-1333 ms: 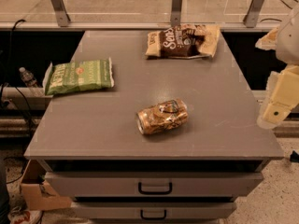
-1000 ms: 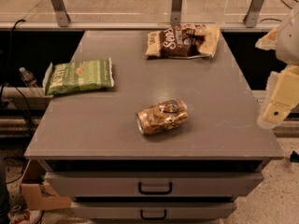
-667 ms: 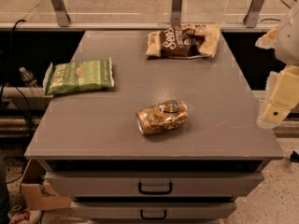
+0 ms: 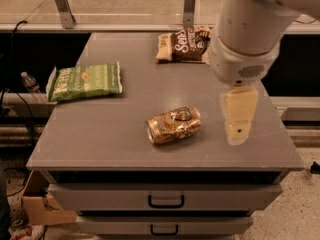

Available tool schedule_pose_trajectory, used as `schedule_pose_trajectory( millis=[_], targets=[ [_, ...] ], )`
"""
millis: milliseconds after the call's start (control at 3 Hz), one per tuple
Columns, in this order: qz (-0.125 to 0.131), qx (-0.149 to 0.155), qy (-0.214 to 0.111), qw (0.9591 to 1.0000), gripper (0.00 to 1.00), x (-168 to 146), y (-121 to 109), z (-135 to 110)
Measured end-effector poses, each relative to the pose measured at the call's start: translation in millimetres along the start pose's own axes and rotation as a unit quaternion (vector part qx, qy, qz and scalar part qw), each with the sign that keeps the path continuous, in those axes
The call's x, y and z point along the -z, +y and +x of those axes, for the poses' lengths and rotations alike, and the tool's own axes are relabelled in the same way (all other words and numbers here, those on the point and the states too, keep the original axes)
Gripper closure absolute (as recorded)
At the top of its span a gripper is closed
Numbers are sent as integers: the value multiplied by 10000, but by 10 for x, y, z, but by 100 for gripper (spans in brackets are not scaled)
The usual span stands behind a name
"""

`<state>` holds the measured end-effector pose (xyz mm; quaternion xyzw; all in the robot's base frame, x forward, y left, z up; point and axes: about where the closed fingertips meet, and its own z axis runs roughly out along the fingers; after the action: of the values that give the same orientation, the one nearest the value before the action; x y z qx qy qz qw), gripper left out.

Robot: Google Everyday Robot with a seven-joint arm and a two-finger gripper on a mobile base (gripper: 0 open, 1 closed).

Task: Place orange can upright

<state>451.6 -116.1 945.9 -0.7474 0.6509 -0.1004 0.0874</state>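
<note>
orange can (image 4: 173,124): on its side on the grey table (image 4: 100,134), front-centre, long axis roughly left-right and slightly skewed. One round end faces front-left. Not upright.
can contact: resting on the tabletop only, nothing touching it.
gripper (image 4: 237,134): right of the can, over the table's front-right area, pointing down. Near the can but apart from it, tip well above the surface.
gripper state: cream slab seen side-on, so whether it is apart or together can't be read. Nothing visible in it.
arm (image 4: 247,29): large white wrist housing comes in from the top right and covers the right end of the brown bag.
green chip bag (image 4: 85,81): flat on the left side of the table, well apart from the can.
brown snack bag (image 4: 182,45): flat at the back edge, centre-right, well apart from the can.
drawers: two below the tabletop, upper handle (image 4: 166,201), lower handle (image 4: 164,229), both closed.
off-table: water bottle (image 4: 29,81) to the left, cardboard box (image 4: 37,204) on the floor at lower left.
</note>
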Motion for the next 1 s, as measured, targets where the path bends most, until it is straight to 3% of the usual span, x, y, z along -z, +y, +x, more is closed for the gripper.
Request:
schedule_pose_trajectory(
  millis=[333, 1000],
  targets=[
    [-216, 670, -27, 9975, 0, -180, -35, -410],
    [-578, 1321, -264, 9892, 0, -447, -104, -982]
  ],
)
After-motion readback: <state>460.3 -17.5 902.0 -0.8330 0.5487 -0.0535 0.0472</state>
